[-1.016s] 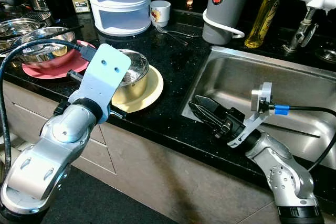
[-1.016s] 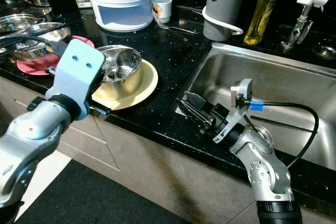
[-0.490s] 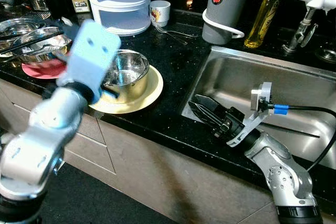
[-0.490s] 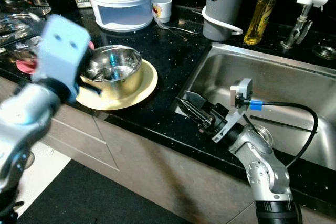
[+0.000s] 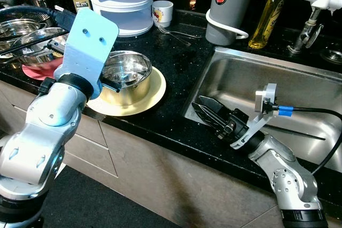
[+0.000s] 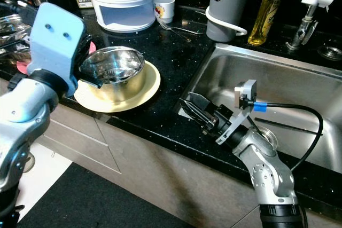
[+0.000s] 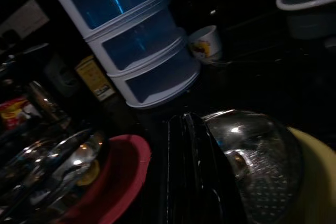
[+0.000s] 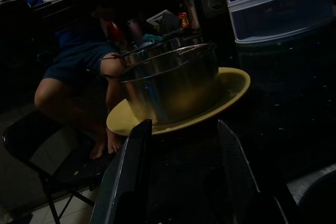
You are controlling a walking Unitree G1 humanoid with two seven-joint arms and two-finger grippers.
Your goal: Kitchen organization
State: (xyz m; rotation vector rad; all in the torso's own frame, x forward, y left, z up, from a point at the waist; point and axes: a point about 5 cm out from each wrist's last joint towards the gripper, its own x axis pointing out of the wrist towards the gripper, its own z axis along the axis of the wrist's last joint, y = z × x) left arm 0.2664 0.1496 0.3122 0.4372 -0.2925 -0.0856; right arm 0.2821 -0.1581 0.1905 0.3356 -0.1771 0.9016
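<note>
While the left gripper [image 7: 191, 182], its jaws together, is raised beside the shiny steel pot [image 5: 127, 73] on the round yellow plate [image 5: 152, 92], and the right gripper [image 5: 206, 113] is held open near the steel sink [image 5: 278, 86], little seems organised.

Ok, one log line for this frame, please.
left pincer: shut, beside pot | pot: on yellow plate | right pincer: open, idle at sink edge

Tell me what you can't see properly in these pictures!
- Left gripper: the blue wrist plate covers it in the head views.
- Red plate: mostly behind that arm.
- Metal bowls: cut off by the picture's edge.
- Cup: picture on it too small.
</note>
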